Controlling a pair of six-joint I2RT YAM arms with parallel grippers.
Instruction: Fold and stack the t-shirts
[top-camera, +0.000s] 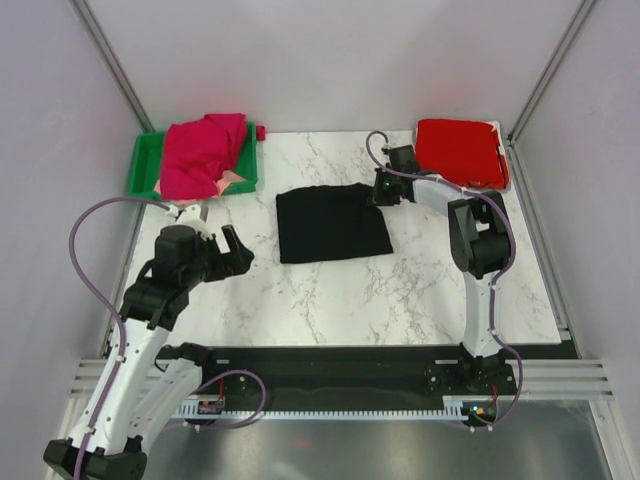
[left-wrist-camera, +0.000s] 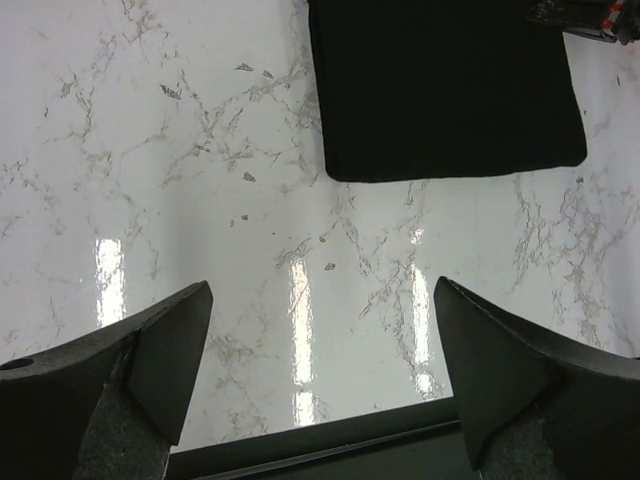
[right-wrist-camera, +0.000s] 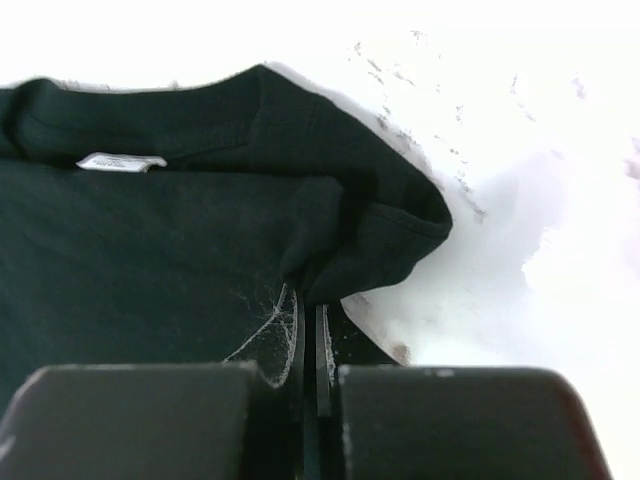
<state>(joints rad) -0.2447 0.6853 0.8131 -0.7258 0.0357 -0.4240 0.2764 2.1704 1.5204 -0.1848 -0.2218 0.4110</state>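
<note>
Marbled white bench (top-camera: 330, 300): folded black cloth t-shirt (top-camera: 330, 225) lies mid-bench. Right end effector (right-wrist-camera: 310, 320) clamped on its corner hem; thin bite, layers may slip and unfold when lifted. Left end effector (left-wrist-camera: 320, 300) spread apart.

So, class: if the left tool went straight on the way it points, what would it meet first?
Probably bare table, just short of the folded black shirt; depth is unclear.

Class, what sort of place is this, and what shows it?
Likely a robotics lab cell: a left arm and right arm bolted to a marble-patterned table, metal-framed plain walls, a black t-shirt laid out.
</note>
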